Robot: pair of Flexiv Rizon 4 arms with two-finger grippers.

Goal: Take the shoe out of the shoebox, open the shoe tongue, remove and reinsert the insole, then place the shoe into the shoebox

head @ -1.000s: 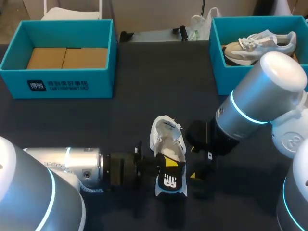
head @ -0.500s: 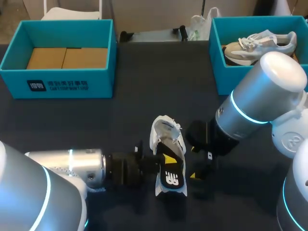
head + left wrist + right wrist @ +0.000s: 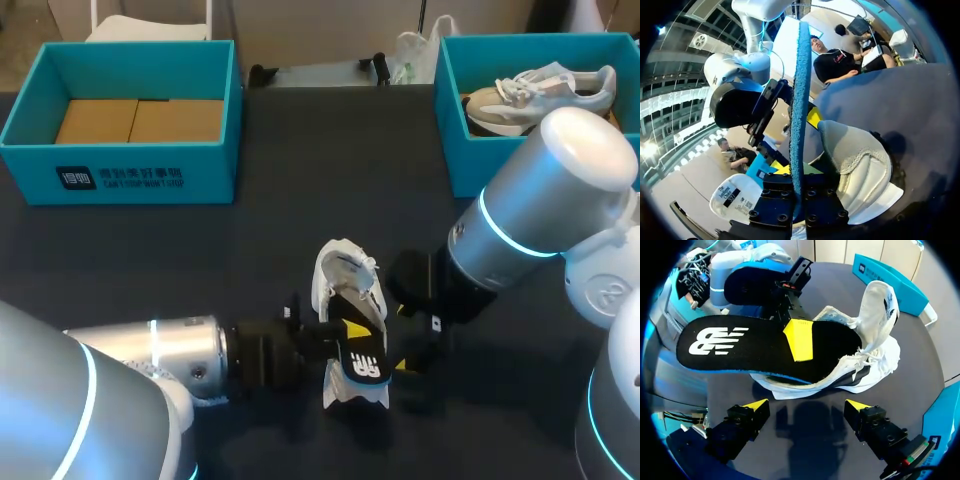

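A white shoe (image 3: pixel 343 283) lies on the dark table, toe toward the far side. My left gripper (image 3: pixel 349 335) comes in from the left and is shut on the black insole (image 3: pixel 362 366), holding it partly out of the shoe's heel opening. In the left wrist view the insole (image 3: pixel 801 75) shows edge-on between the gripper (image 3: pixel 799 150) fingers, with the shoe (image 3: pixel 860 160) beside it. My right gripper (image 3: pixel 413 360) stands open just right of the shoe. From the right wrist, the insole (image 3: pixel 765 347) and shoe (image 3: pixel 875 335) lie ahead of the open right gripper (image 3: pixel 806 407).
A teal shoebox (image 3: pixel 36 110) with brown cardboard inside stands at the back left. A second teal box (image 3: pixel 448 110) at the back right holds another shoe (image 3: pixel 540 90). Bare dark tabletop lies between the boxes and the shoe.
My left arm has pushed a little to the right, carrying the insole slightly right and down, farther into the shoe. The right arm has stayed still.
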